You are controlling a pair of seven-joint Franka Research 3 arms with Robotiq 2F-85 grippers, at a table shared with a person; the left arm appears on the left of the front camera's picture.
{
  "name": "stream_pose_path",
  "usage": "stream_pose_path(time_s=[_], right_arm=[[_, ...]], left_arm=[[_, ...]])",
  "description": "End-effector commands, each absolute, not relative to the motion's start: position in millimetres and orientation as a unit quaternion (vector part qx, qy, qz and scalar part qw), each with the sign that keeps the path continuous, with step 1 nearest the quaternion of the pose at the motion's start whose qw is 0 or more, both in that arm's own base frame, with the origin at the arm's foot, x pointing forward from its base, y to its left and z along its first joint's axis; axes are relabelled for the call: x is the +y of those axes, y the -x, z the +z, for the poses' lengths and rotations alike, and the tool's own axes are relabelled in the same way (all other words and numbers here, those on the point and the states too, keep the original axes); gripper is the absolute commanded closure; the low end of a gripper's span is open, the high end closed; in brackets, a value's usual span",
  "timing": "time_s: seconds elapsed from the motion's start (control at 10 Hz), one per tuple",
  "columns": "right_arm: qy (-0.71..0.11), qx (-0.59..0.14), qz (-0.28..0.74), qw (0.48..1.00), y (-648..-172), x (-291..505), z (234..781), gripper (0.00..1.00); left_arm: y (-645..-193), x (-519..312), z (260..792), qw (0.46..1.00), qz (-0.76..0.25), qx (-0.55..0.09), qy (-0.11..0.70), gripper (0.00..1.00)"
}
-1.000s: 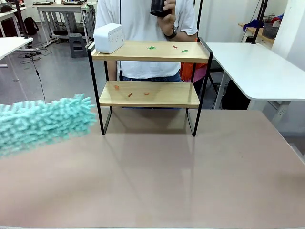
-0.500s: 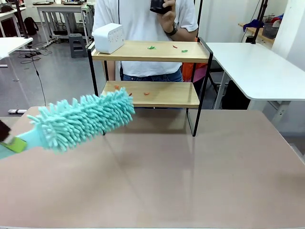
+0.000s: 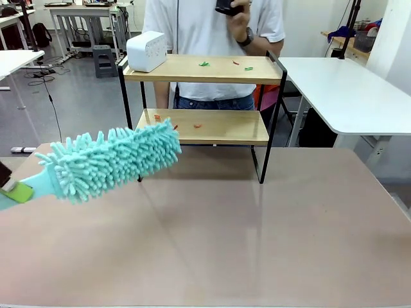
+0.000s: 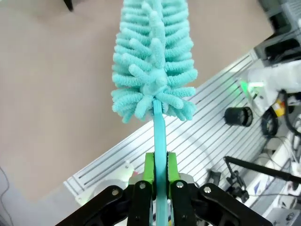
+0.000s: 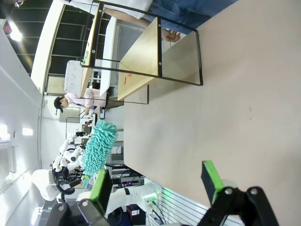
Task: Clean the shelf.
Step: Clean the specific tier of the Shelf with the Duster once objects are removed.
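The shelf [image 3: 202, 131] stands at the table's far middle, with small green and red scraps [image 3: 204, 63] on its top board and orange scraps [image 3: 197, 126] on the lower one. A fluffy teal duster [image 3: 115, 163] hangs over the table left of the shelf, its tip overlapping the lower board's left end in the front view. My left gripper [image 4: 160, 179] is shut on the duster's thin teal handle [image 4: 159, 136] and sits at the picture's left edge [image 3: 9, 189]. My right gripper [image 5: 155, 183] is open and holds nothing, with the shelf [image 5: 141, 52] and the duster [image 5: 99, 146] far ahead.
A white box [image 3: 146, 51] sits on the top board's left end. A person [image 3: 212, 38] stands right behind the shelf holding a dark object. The brown tabletop [image 3: 257, 237] stretches in front of the shelf. A white table [image 3: 347, 90] is at the right.
The duster swung right from the left edge toward the shelf's lower board, then held nearly still. The person shifted slightly to the right.
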State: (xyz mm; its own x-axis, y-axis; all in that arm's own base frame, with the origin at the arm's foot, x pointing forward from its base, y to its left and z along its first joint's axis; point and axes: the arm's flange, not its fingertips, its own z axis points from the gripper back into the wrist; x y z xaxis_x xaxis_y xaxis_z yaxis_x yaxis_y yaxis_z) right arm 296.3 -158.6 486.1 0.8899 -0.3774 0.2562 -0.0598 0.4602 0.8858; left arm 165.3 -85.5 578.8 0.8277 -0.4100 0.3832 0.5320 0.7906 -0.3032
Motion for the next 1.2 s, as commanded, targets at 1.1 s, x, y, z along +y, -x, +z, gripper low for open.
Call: stream_pose_path(time_s=[1.1], right_arm=[[-0.517, -0.228, -0.086, 0.821, -297.8, -158.1, 486.4, 0.00]], left_arm=[[-255.7, -173.0, 547.3, 0.957, -0.004, -0.240, 0.165, 0.88]])
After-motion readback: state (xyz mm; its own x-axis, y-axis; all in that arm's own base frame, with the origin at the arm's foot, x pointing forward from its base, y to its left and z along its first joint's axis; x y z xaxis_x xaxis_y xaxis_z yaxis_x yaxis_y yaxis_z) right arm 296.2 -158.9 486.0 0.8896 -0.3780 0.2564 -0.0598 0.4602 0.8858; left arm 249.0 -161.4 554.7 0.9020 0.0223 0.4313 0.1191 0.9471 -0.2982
